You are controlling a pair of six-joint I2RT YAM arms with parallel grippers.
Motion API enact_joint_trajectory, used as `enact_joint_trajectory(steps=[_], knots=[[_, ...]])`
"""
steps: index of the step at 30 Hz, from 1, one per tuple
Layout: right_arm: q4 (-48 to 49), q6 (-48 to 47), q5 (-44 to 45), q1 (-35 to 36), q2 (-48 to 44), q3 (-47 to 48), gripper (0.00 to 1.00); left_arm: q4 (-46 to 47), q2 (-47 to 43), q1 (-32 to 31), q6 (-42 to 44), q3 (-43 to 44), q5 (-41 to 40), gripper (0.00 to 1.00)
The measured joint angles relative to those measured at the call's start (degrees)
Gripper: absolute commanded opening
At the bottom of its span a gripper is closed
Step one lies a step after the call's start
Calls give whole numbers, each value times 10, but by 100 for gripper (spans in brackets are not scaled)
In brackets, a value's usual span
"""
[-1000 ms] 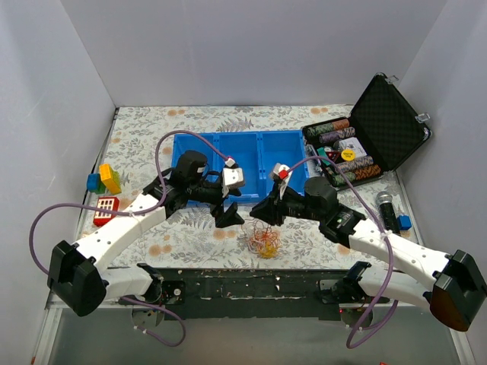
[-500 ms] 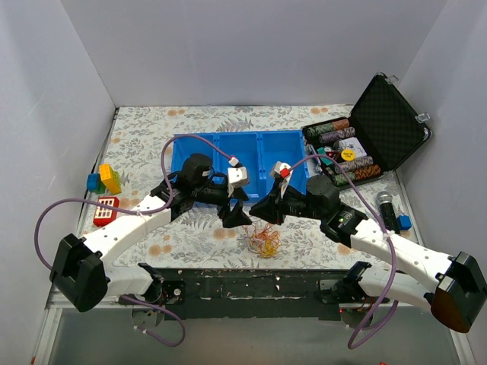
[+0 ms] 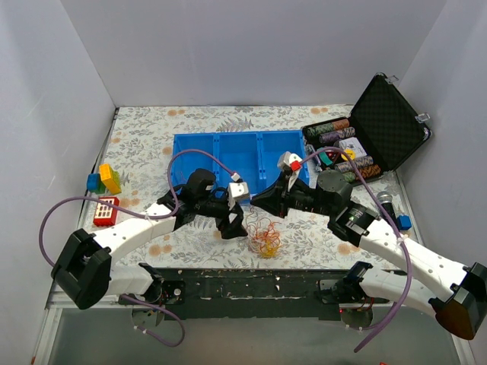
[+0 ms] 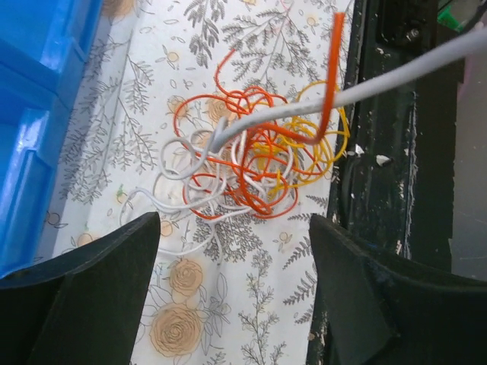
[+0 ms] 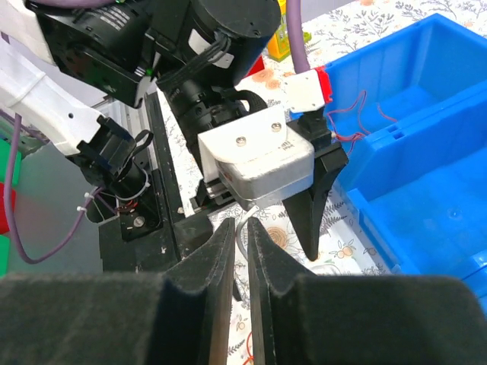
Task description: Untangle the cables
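Observation:
The cables [image 3: 264, 237] are a small tangle of orange, white and yellow cords on the floral cloth near the front edge. In the left wrist view the tangle [image 4: 251, 156] lies just ahead of my left gripper [image 4: 236, 304], which is open, empty and low over the cloth. One white strand [image 4: 396, 76] and an orange one rise from the tangle to the upper right. My right gripper [image 5: 240, 228] is shut on that white strand [image 5: 239, 235] and holds it above the tangle. In the top view the left gripper [image 3: 232, 222] and right gripper [image 3: 262, 201] are close together.
A blue three-compartment bin [image 3: 236, 152] stands behind the grippers, and thin dark red strands [image 5: 358, 122] show in it. An open black case of poker chips [image 3: 380, 129] is at the right. Toy blocks [image 3: 106, 179] are at the left. The black table rail [image 4: 396, 190] runs beside the tangle.
My left gripper has moved down towards the tangle. My right gripper has lifted and drawn back, pulling strands up out of the tangle.

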Motion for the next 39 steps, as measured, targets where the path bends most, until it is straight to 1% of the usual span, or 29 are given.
enact_joint_trajectory(steps=[1, 2, 7, 8, 10, 12, 13, 16, 19, 27, 34, 36, 39], knots=[[0, -1, 0, 0, -1, 3, 18, 8, 3, 0, -7, -1, -3, 66], [-1, -1, 0, 0, -2, 5, 18, 17, 7, 0, -12, -1, -7, 63], [-6, -1, 2, 0, -3, 10, 17, 79, 23, -2, -63, -1, -13, 63], [-7, -1, 3, 0, -4, 10, 17, 85, 24, -2, -72, 0, -11, 58], [-11, -1, 5, 0, -7, 10, 17, 93, 25, -4, -91, 0, -3, 38], [-14, -1, 7, 0, -8, 11, 17, 99, 25, -9, -101, 0, 2, 22], [-16, -1, 8, 0, -8, 11, 17, 101, 25, -11, -103, 0, 3, 20], [-23, -4, 11, 0, -9, 11, 17, 104, 25, -14, -104, -1, -1, 5], [-47, -16, 23, 0, -12, 19, 16, 103, 24, -15, -98, -1, -10, 0], [-108, -61, 102, 0, -54, 50, 17, 92, 0, -15, -56, -46, -56, 0], [-139, -88, 172, 0, -59, 75, 15, 67, -56, -15, -18, -77, -70, 0], [-151, -96, 180, 0, -54, 94, 13, 63, -69, -15, -7, -87, -74, 0], [-157, -104, 177, -1, -34, 152, 10, 56, -78, -16, 8, -99, -82, 1]])
